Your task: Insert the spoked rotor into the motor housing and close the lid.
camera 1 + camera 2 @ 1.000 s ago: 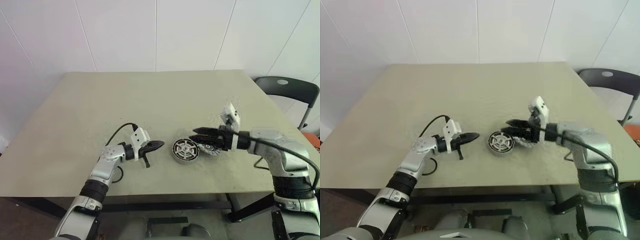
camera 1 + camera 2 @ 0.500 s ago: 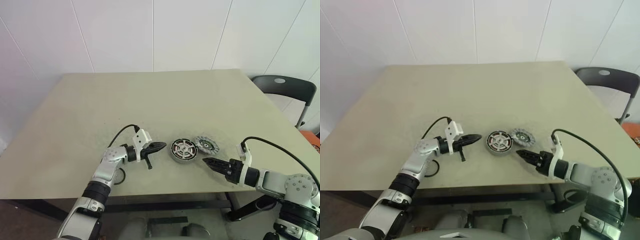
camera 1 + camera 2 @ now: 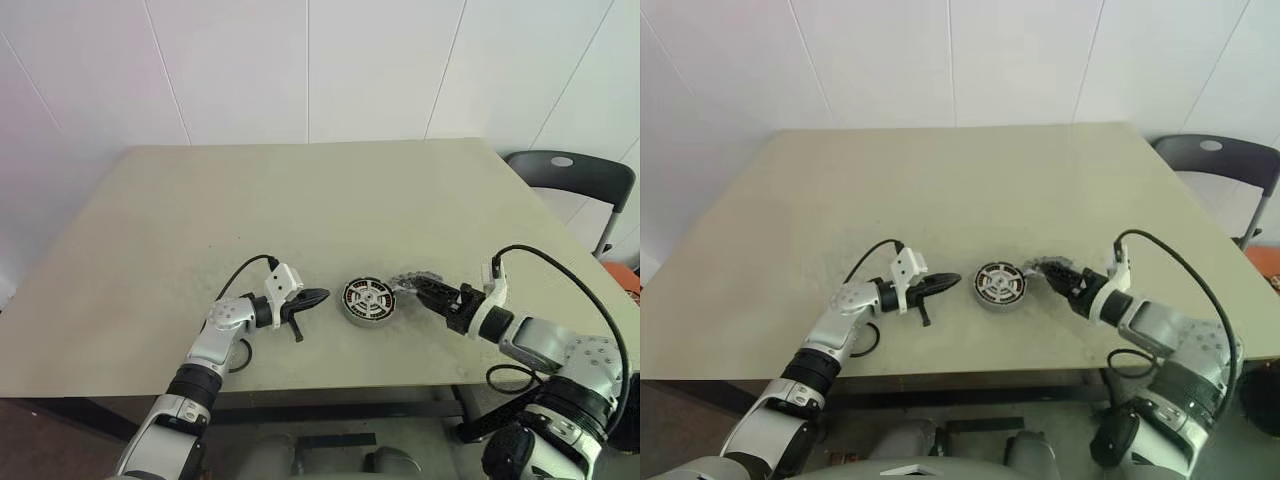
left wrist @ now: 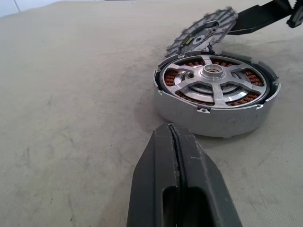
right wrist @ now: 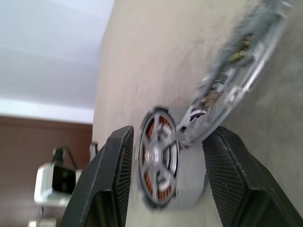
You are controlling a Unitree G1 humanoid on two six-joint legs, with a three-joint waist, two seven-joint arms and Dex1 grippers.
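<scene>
The table bears the motor housing near its front edge, the spoked rotor already seated inside; my left gripper waits at its 9 o'clock, fingers pressed together, empty; my right gripper at 3 o'clock has its 2 fingers apart about the lid, tilted on the housing rim; contact there is blurred, so I cannot tell.

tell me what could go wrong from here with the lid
1. The lid is tilted on edge behind the motor housing, caught at its rim by the right hand; it may slip out or drop askew.
2. The closed left hand sits near the housing without bracing it, so a push might slide it.
</scene>
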